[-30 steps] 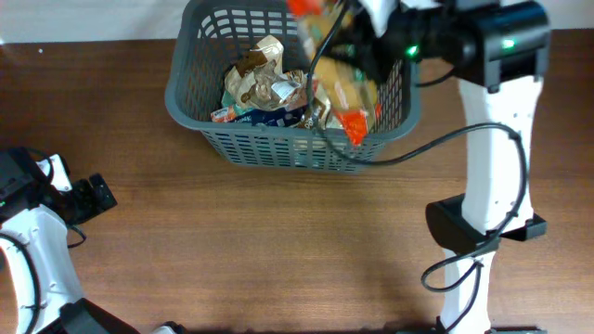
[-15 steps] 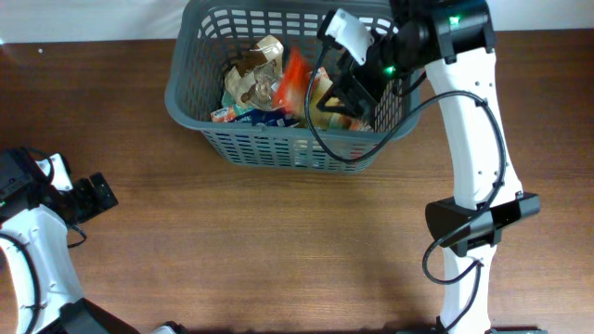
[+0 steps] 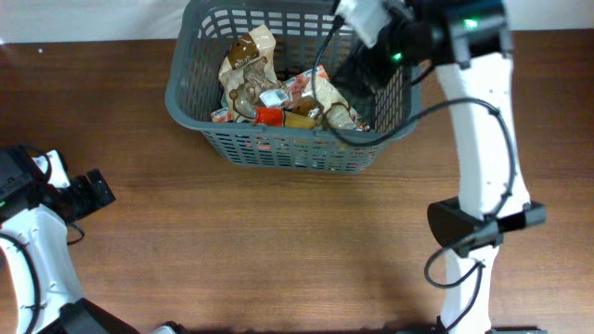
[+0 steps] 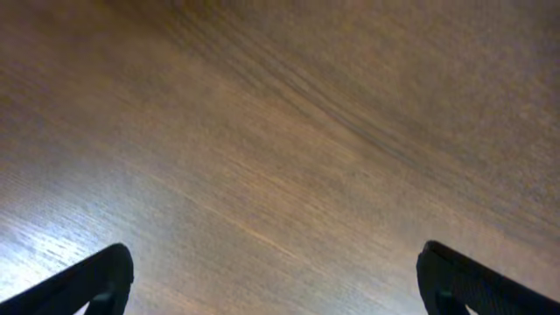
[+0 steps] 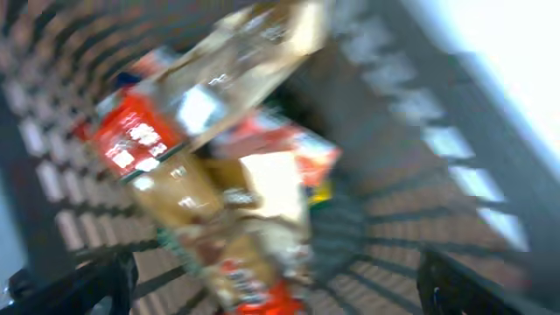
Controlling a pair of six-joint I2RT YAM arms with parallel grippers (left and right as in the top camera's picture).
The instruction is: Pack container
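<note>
The container [image 3: 178, 91] is a dark grey slotted basket at the table's far edge, holding a heap of food packets [image 3: 269, 93] in brown, red and orange. My right gripper [image 3: 355, 72] hangs over the basket's right half. In the blurred right wrist view the right gripper [image 5: 276, 289] is open, with the packets [image 5: 210, 166] lying loose below it and the basket's wall [image 5: 411, 201] beside them. My left gripper [image 3: 98, 189] stays at the table's left edge, far from the basket. The left wrist view shows the left gripper [image 4: 276, 284] open over bare wood.
The wooden table [image 3: 278, 241] stretches in front of the basket. The right arm's base [image 3: 478, 227] stands at the right, with a black cable [image 3: 408, 148] looping from it over the basket's front right corner.
My right gripper has opened and let go of an orange packet, which now lies in the basket among the others. The right arm has shifted over the basket. The left arm has not moved.
</note>
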